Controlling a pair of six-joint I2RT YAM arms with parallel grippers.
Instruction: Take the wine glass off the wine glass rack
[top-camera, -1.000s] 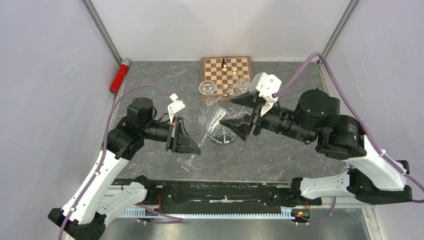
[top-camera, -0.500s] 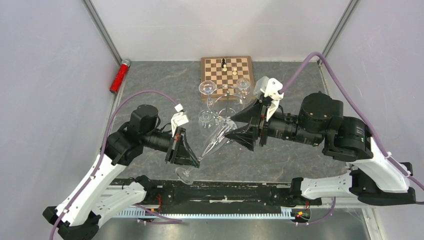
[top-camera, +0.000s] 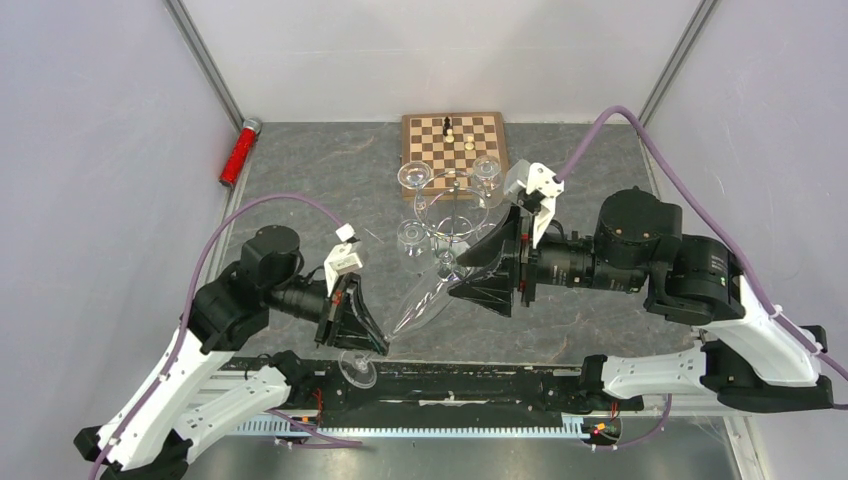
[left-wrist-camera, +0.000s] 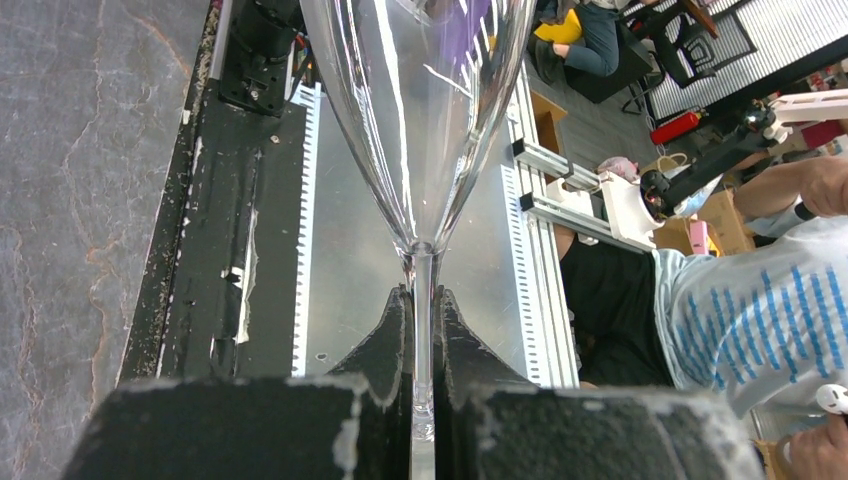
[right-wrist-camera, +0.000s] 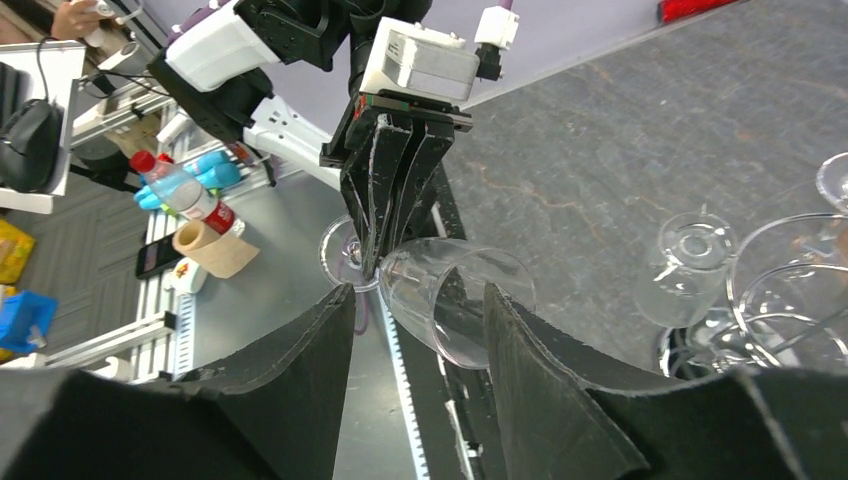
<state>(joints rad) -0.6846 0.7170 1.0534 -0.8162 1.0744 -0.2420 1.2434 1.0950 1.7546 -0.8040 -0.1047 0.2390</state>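
Grey marbled table (top-camera: 300, 190) between white walls, with a chessboard (top-camera: 455, 140) at top centre and the chrome rack (top-camera: 450, 200) just below it, at mid-frame in the top view.

The left gripper (top-camera: 372, 342) is clamped on the stem of the glass (top-camera: 415, 305). The left wrist view shows both fingers (left-wrist-camera: 395, 340) pressed flat against the thin stem (left-wrist-camera: 423, 300). Over the last second this arm has pulled back toward the lower edge of the frame, drawing the glass with it. The glass now lies tilted, its foot out over the black rail at the bottom and its bowl pointing up-right toward the rack. In the right wrist view the bowl (right-wrist-camera: 455, 305) sits apart from the rack wires at the right edge, so the glass looks free of the rack. Other glasses still hang there.

The right gripper (top-camera: 462, 265) has followed and narrowed. Its jaws stand apart on either side of the bowl's mouth, with a gap visible on one side. I cannot tell whether the other finger touches the bowl.

By my judgement the lift-off is essentially done. What remains is setting the glass down safely, since a thin stem held at a slant could slip or twist.
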